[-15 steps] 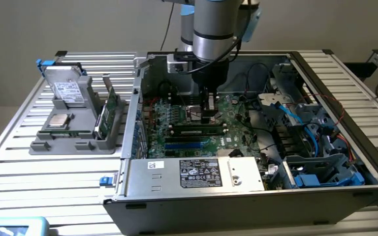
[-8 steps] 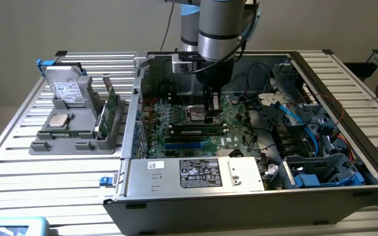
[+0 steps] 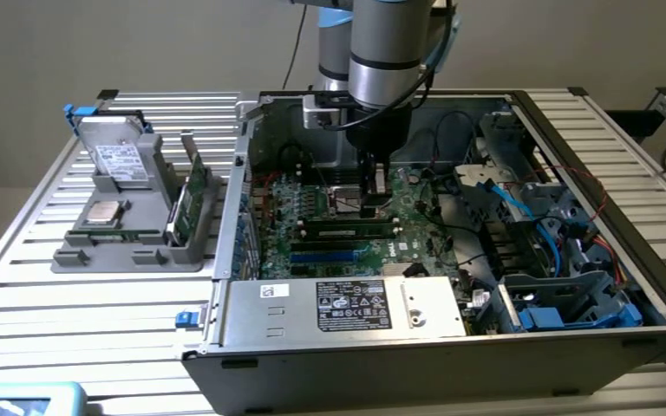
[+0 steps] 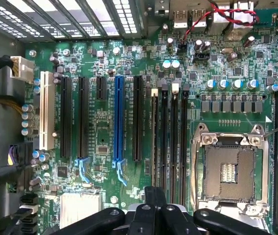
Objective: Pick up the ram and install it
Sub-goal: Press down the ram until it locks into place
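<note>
Green motherboard (image 3: 345, 217) fills the floor of the open computer case (image 3: 588, 173), and the gripper (image 3: 374, 204) hangs low over it with its fingers drawn fully together. The ram (image 3: 350, 231) lies seated in a memory slot just in front of those fingers, apart from them. By my judgement the install step is at its end; any further move calls for checking that the stick sits level.
</note>
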`<state>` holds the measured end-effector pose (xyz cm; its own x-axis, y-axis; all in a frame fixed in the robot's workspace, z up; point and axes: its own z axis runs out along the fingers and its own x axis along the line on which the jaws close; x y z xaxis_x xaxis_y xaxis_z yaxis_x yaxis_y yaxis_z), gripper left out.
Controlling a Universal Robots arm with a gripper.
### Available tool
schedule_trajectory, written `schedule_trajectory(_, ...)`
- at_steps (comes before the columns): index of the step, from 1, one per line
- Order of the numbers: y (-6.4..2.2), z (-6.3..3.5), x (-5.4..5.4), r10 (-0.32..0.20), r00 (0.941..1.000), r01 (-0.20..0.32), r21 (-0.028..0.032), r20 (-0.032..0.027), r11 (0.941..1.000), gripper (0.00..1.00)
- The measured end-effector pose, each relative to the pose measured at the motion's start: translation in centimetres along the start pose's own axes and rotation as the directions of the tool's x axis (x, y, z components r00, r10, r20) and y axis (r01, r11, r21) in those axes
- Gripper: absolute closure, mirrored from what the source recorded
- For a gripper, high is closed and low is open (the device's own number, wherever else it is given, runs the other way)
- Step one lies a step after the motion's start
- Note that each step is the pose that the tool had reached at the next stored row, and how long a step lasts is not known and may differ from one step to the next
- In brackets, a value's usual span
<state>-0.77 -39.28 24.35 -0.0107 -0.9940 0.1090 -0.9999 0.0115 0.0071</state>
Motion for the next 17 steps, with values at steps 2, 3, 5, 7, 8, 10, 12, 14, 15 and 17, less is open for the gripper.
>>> schedule_trajectory(2,0.0,0.0,0.0,0.024,0.9997,-0.024,-0.0026,0.0,0.9997,0.89)
schedule_trajectory(3,0.0,0.0,0.0,0.037,0.9993,-0.037,-0.004,0.0001,0.9993,0.89)
schedule_trajectory(5,0.0,0.0,0.0,0.065,0.9979,-0.065,-0.0071,0.0002,0.9979,0.89)
schedule_trajectory(7,0.0,0.0,0.0,0.094,0.9956,-0.094,-0.0103,0.0002,0.9955,0.89)
schedule_trajectory(8,0.0,0.0,0.0,0.109,0.9941,-0.109,-0.0119,0.0001,0.994,0.89)
schedule_trajectory(10,0.0,0.0,-0.01,0.14,0.9901,-0.14,-0.0154,0.0,0.99,0.89)
schedule_trajectory(12,0.0,0.01,-0.01,0.172,0.9852,-0.172,-0.0189,-0.0003,0.985,0.89)
schedule_trajectory(14,0.0,0.01,0.0,0.2,0.9799,-0.2,-0.0217,-0.0007,0.9796,0.89)
schedule_trajectory(15,0.0,0.01,0.0,0.212,0.9773,-0.212,-0.0226,-0.0009,0.977,0.89)
schedule_trajectory(17,0.0,0.02,0.0,0.236,0.9717,-0.236,-0.0247,-0.0011,0.9714,0.89)
